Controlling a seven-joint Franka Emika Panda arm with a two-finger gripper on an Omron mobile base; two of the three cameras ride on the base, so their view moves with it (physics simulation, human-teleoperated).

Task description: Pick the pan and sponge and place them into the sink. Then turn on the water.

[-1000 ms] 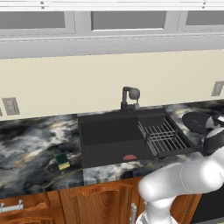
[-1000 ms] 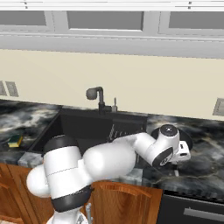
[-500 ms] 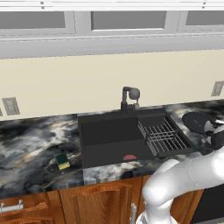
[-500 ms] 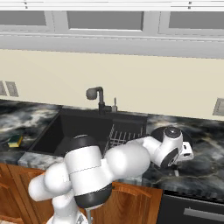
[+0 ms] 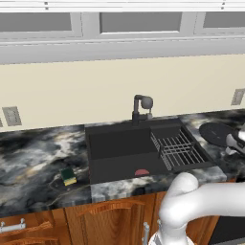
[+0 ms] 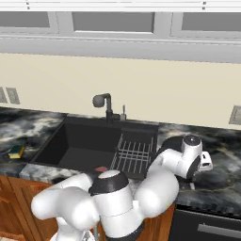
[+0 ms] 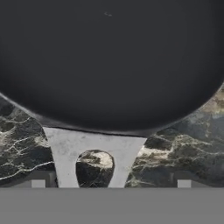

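Observation:
The black pan (image 7: 109,57) fills the top of the hand view, and its grey handle root (image 7: 92,151) points toward the camera. My gripper (image 7: 111,183) hangs just above that handle root, open, with its tips wide apart on either side of it and nothing held. In the left base view the pan (image 5: 216,133) lies on the counter right of the sink (image 5: 119,143), with my gripper (image 5: 236,149) over its near edge. The yellow and green sponge (image 5: 68,176) rests on the counter left of the sink. No water runs from the black faucet (image 5: 141,107).
A wire dish rack (image 5: 178,149) fills the sink's right part, and a red drain piece (image 5: 141,172) sits at its front floor. My arm's big white elbow (image 6: 113,197) bulks in front of the cabinets. The marble counter (image 5: 33,153) stretches left of the sponge.
The arm's elbow has swung to the right and the hand has shifted slightly right over the pan. The jaws have stayed open; pan and sponge have not moved.

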